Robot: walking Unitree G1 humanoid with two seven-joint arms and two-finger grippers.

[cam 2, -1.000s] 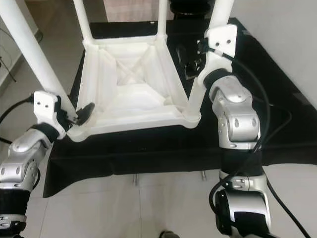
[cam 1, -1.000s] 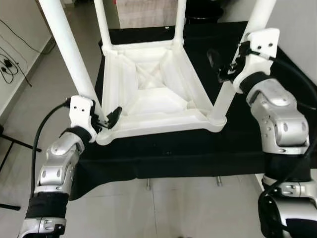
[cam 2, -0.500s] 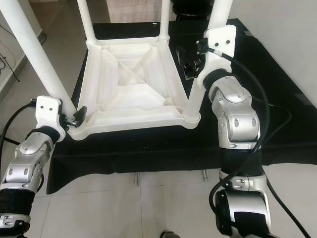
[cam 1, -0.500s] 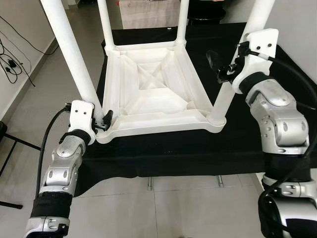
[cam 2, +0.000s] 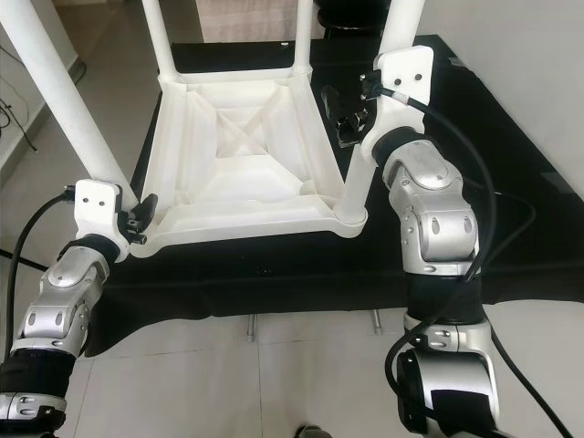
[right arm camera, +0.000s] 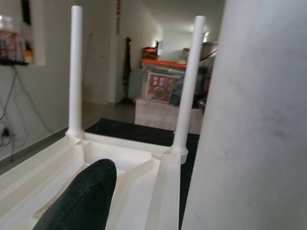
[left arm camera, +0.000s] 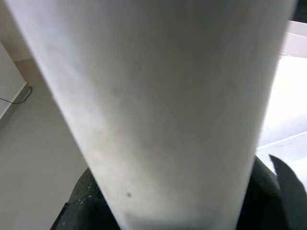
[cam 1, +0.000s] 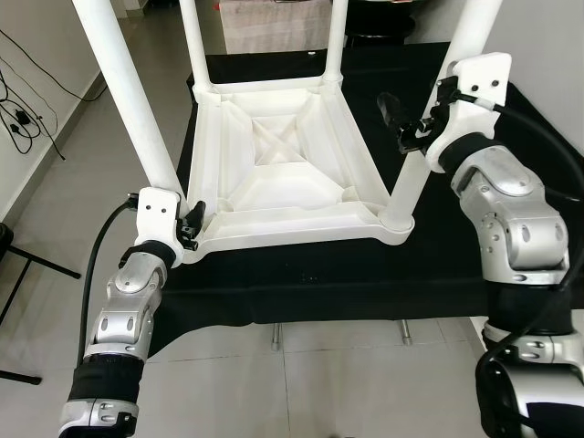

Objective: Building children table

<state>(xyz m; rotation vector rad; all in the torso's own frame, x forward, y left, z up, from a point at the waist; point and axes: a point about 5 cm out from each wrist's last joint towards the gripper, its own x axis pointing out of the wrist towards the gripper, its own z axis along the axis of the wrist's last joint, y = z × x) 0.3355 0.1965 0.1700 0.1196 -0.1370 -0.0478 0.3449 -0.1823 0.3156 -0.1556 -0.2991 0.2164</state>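
We have the white plastic children's table (cam 1: pixel 274 173) upside down on the black-draped table (cam 1: pixel 347 274), mid-frame, legs up. Our left pincer (cam 1: pixel 189 225) pinches the lower-left leg (cam 1: pixel 128 100); our right pincer (cam 1: pixel 401 123), fingers spread, flanks the right leg (cam 1: pixel 411 187). Next, we judge, seating legs firmly.

An indoor room with the look of a lived-in home or small shopfront: pale floor tiles (cam 1: pixel 55 192) run under a low platform draped in black cloth (cam 1: pixel 301 283), loose cables (cam 1: pixel 23 119) trail along a white wall (cam 2: pixel 511 55), and beyond, a counter with an orange top and a red poster (right arm camera: pixel 165 86) stands in a lit corridor.
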